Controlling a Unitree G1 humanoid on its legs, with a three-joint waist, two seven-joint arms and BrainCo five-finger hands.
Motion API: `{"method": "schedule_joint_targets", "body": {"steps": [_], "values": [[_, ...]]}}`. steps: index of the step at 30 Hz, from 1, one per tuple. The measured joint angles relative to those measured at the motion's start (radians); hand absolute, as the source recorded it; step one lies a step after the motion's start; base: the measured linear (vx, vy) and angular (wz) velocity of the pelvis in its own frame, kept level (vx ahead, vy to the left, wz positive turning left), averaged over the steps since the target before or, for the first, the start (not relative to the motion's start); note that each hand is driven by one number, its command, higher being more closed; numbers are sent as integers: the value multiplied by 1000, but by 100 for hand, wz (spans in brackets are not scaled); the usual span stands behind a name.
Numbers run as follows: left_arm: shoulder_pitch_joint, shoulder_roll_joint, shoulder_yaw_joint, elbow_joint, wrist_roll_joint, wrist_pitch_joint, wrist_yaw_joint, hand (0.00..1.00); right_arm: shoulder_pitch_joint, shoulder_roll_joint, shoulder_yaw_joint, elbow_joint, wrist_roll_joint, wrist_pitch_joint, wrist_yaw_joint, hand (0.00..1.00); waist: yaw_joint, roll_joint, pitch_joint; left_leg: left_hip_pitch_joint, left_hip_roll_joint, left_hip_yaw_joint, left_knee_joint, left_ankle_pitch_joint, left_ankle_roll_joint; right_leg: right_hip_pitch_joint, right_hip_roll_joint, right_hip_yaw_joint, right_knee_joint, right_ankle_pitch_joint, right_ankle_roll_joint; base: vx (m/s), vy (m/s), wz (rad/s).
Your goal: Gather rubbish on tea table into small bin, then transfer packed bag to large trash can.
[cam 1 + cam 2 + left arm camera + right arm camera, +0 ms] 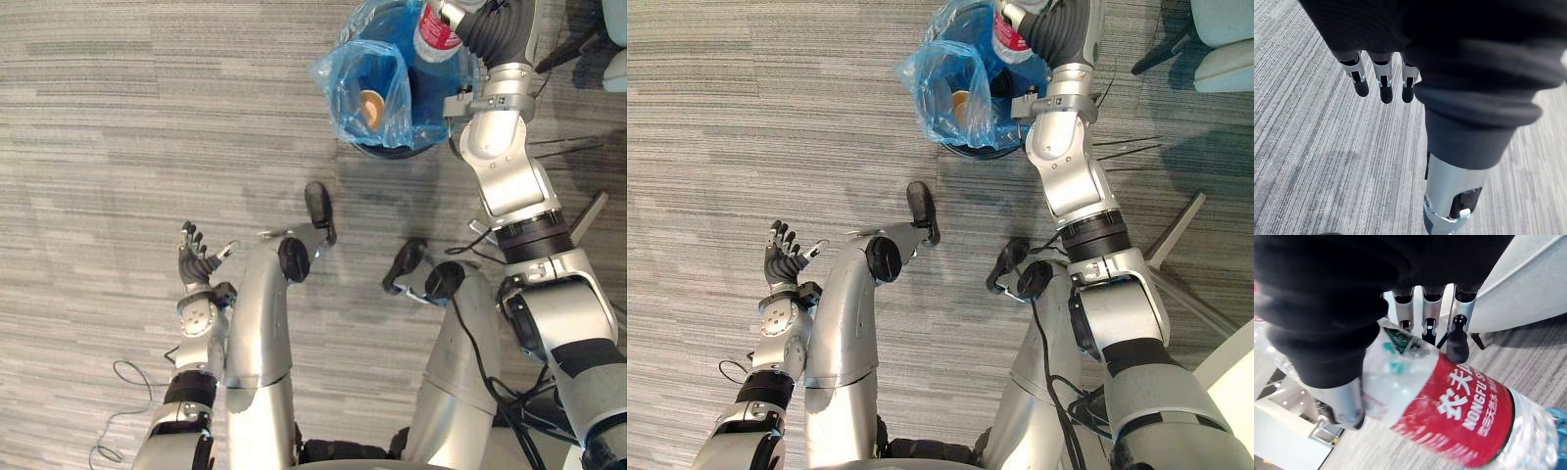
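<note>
A clear plastic bottle with a red label is over the mouth of the small bin, being let go by the robot's right hand, whose fingers are opening. The bin, lined with a blue bag, stands on grey carpet floor; a brown round item lies inside it. Well apart from the bin, the left hand hangs over the carpet, fingers straight and relaxed, holding nothing.
</note>
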Motion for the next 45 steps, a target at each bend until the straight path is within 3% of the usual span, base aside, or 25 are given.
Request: {"method": "schedule_joint_targets", "body": {"steps": [7, 12, 26, 27, 36, 41, 45], "values": [[0, 13, 0, 16, 0, 0, 0, 0, 44, 25, 32, 1, -2, -6, 36, 0, -9, -9, 0, 0, 5, 5, -13, 2, -3, -6, 10, 4, -18, 10, 0, -31, 6, -4], [0, 21, 0, 26, 0, 0, -2, 0, 115, 47, 110, 12, -26, -23, 117, 0, -12, -13, -1, 0, 12, 5, -19, 2, -3, -5, 20, 2, -28, 13, -1, -31, -2, -5], [-2, 24, 5, 33, 8, 0, -21, 0, 114, 122, 209, 229, -187, -26, 207, 0, -10, -24, -5, 8, 12, 4, -34, 6, -8, 5, 22, -5, -47, 21, -8, -28, 0, 0], [-2, 24, 5, 33, 8, 0, -23, 0, 114, 130, 215, 259, -209, -22, 222, 100, -10, -24, -5, 8, 11, 4, -36, 6, -10, 5, 22, -5, -47, 21, -8, -44, 0, 3], [-6, 20, 4, 33, 8, 0, -26, 0, 115, 179, 250, 355, -297, -1, 268, 100, -5, -24, -5, 7, 6, -5, -35, 13, -20, 4, 20, -8, -37, 19, -13, -42, -7, 2], [-9, 20, 4, 32, 10, 1, -42, 0, 121, 169, 243, 345, -275, 0, 274, 100, -3, -24, -6, 7, 6, -13, -27, 14, -22, 7, 21, -10, -27, 17, -16, -10, 0, 0], [-11, 15, 4, 31, 21, 4, -42, 0, 158, 154, 240, 225, -214, -3, 273, 100, 3, -24, -6, 17, 6, -15, -29, 19, -30, 20, 21, -14, -27, 19, -18, -61, -2, 1]]}}
